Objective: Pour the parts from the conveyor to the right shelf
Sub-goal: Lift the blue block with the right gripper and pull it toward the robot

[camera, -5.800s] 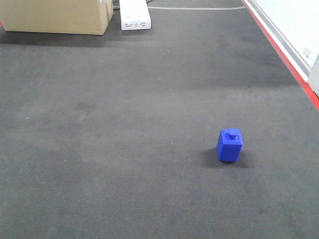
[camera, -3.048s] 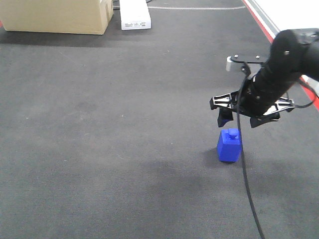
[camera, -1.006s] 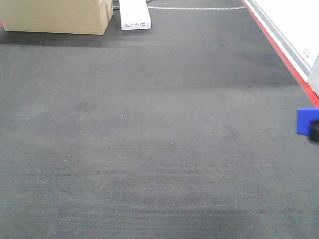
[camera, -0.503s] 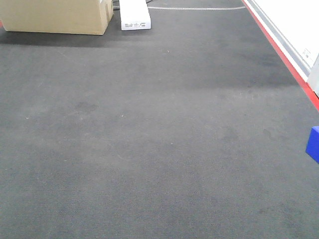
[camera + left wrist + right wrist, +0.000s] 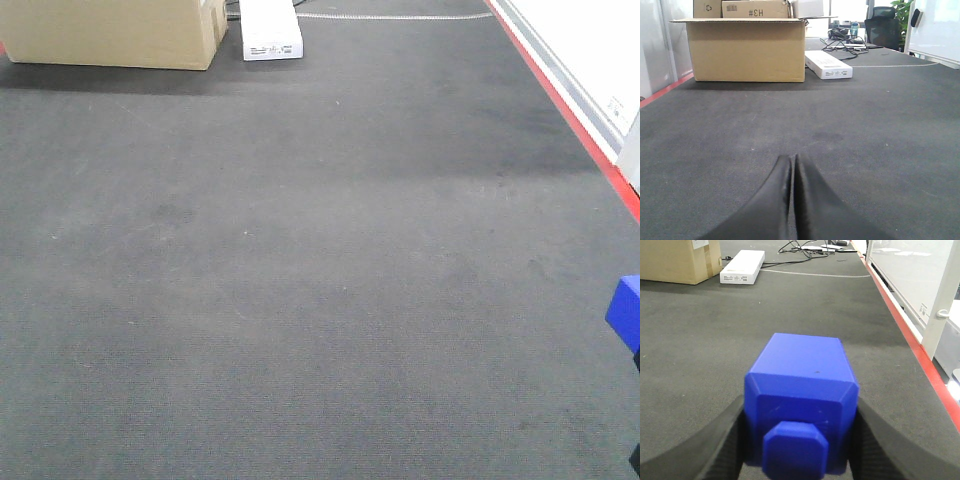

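An upper cardboard box (image 5: 754, 10) reads "#H3", possibly inverted; other labels illegible.

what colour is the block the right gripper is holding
Bright blue; the block shows best in the right wrist view.

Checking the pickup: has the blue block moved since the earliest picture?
Yes. The blue block left mid-belt for the frame's right edge, nearer the red rail.
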Robot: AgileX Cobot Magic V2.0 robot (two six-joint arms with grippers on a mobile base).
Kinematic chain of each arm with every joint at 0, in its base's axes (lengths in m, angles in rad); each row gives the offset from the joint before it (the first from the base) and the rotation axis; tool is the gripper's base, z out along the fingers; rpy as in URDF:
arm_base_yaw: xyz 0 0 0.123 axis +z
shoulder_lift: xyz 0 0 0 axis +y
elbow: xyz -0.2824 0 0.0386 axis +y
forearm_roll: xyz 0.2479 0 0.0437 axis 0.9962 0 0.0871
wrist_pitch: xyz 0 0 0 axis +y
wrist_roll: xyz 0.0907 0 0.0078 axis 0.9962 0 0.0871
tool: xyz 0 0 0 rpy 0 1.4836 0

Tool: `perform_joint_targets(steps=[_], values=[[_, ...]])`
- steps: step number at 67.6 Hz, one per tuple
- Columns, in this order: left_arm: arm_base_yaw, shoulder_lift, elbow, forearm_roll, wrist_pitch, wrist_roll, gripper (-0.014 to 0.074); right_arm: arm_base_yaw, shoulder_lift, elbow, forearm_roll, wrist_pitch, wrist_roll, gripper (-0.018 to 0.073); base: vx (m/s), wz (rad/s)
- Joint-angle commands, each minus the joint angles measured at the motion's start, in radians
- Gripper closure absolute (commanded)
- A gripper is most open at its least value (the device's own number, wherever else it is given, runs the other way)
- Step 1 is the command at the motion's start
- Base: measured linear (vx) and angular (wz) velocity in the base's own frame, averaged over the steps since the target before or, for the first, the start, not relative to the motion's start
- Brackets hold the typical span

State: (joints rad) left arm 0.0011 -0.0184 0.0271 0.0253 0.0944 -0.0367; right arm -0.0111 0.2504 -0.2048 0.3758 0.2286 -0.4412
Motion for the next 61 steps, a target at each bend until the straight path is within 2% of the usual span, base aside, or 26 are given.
perform_joint_targets(steps=[1, 61], values=[[-0.004, -0.005, -0.02, -0.006, -0.073, -0.007, 0.0603, -0.001, 0.009, -0.025, 0.008, -0.081, -0.009, 0.0561, 0.0, 0.0], [-0.004, -0.005, -0.02, -0.006, -0.073, -0.007, 0.0603, -0.001, 0.009, -0.025, 0.008, -0.077, -0.009, 0.0561, 0.0, 0.0]])
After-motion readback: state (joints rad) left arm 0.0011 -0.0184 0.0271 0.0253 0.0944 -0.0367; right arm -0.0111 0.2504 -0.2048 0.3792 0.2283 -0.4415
